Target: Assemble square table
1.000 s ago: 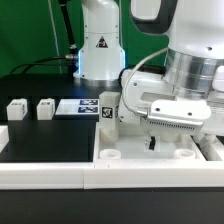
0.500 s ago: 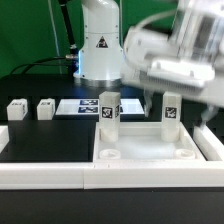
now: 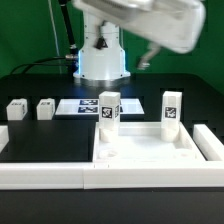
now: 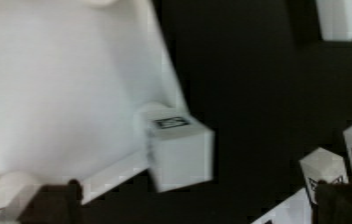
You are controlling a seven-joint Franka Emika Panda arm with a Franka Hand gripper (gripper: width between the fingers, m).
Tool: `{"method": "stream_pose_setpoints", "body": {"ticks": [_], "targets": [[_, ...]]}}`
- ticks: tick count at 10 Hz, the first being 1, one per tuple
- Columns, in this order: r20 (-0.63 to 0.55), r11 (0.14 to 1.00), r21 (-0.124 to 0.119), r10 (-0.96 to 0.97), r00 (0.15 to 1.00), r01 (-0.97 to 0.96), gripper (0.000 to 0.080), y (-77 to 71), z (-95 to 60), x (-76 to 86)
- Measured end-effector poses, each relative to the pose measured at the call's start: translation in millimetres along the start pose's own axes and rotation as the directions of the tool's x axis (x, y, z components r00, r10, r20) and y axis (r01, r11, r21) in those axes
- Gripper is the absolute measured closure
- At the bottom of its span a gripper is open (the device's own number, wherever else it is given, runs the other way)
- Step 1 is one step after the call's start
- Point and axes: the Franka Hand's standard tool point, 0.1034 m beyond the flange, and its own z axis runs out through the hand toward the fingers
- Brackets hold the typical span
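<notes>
The square table slab (image 3: 143,147) lies rim up on the black mat. Two white tagged legs stand upright in its far corner sockets, one on the exterior view's left (image 3: 109,112) and one on the right (image 3: 171,110). Two more legs (image 3: 16,110) (image 3: 45,109) lie loose at the far left. My gripper (image 3: 148,53) is high above the slab, blurred by motion, and holds nothing. In the wrist view the slab (image 4: 66,90) and one mounted leg (image 4: 178,148) show far below, and my gripper (image 4: 198,205) has its dark fingers wide apart with nothing between them.
The marker board (image 3: 84,106) lies behind the slab, next to the robot base (image 3: 100,55). A long low white border wall (image 3: 60,176) runs along the front and up the right side. Two loose legs (image 4: 342,165) show in the wrist view.
The gripper let go of the right-hand leg and rose up and away. That leg now stands alone in the slab's far right corner.
</notes>
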Motion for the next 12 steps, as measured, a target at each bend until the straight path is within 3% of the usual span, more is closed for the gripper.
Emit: {"method": "stream_pose_setpoints", "body": {"ticks": [1, 7, 8, 9, 12], "targets": [[-0.017, 0.999, 0.002, 0.040, 0.999, -0.040, 0.0151, -6.4, 10.2, -6.3], [-0.018, 0.900, 0.012, 0.435, 0.900, -0.435, 0.0151, -4.5, 12.7, -6.5], [-0.045, 0.866, 0.028, 0.500, 0.865, -0.499, 0.0151, -22.6, 19.4, -2.3], [-0.058, 0.797, 0.058, 0.604, 0.795, -0.601, 0.0151, -48.3, 29.6, 3.5], [-0.072, 0.638, 0.135, 0.770, 0.634, -0.758, 0.0151, -105.1, 65.3, 16.7]]}}
